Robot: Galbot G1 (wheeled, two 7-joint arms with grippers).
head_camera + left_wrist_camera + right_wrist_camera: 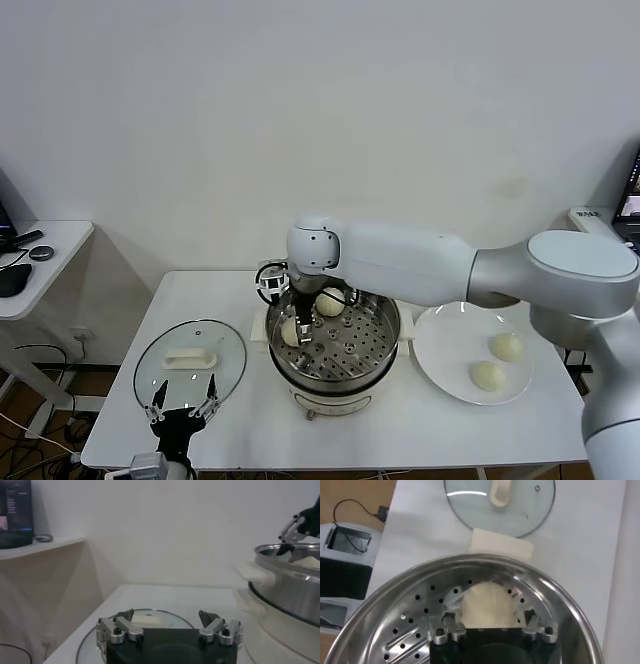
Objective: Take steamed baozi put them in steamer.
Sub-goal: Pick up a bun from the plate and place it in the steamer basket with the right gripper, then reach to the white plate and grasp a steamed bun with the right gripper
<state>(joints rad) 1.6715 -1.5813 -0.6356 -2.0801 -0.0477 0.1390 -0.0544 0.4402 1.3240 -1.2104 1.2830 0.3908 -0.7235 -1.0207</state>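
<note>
Your right gripper (298,333) reaches down inside the steamer (385,335), its fingers spread around a baozi (487,606) resting on the perforated tray, so you are at the release; next calls for a straight lift clear. Two buns (497,362) wait on the plate (447,340) beyond the arm, another (329,301) sits just behind the gripper. The bun is round, showing no long axis or heading; your left gripper (170,629) idles with fingers apart above the glass lid (225,350).

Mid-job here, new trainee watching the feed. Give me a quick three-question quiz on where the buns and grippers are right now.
1. True or false: the left gripper hovers open over the glass lid.
2. How many buns lie on the white plate? A) one B) two C) four
3. Fill in: the right gripper is inside the ____ around a bun.

Key: 1 true. 2 B: a bun and another. 3 steamer, where a second bun also sits.
</note>
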